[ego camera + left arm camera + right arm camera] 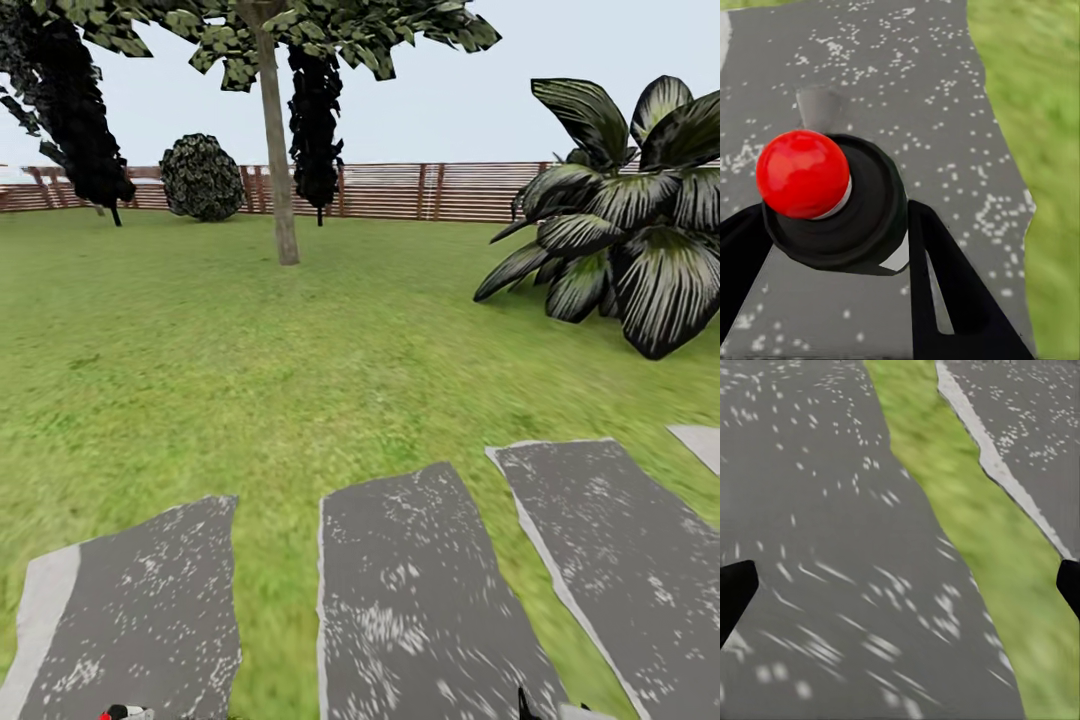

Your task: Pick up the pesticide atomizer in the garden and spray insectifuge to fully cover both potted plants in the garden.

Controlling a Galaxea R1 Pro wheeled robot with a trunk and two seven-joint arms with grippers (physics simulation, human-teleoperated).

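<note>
The garden's lawn (250, 360) spreads across most of the head view, running back to a brown horizontal-slat fence (400, 190) under a pale sky. A thin-trunked tree (278, 150) stands near the middle of the grass, with a round dark shrub (202, 177) and two dark columnar trees (316, 110) close to the fence behind it. At the right a big plant with long, dark, pale-striped leaves (620, 220) sits on the grass. Nearest the robot lie grey, white-flecked paving slabs (420, 600), set side by side with strips of grass between them.

In the left wrist view, the left gripper (832, 225) has its two black fingers (945, 285) closed against the sides of a dark round object with a red ball on top (804, 174), which I take to be the pesticide atomizer (847, 217) seen end-on; it hangs above a paving slab. The red tip also peeks in at the bottom edge of the head view (108, 713).

In the right wrist view, the right gripper (900, 585) hangs over a slab beside a grass strip, with its black fingers (735, 592) spread wide apart at the frame's two edges and nothing between them.
</note>
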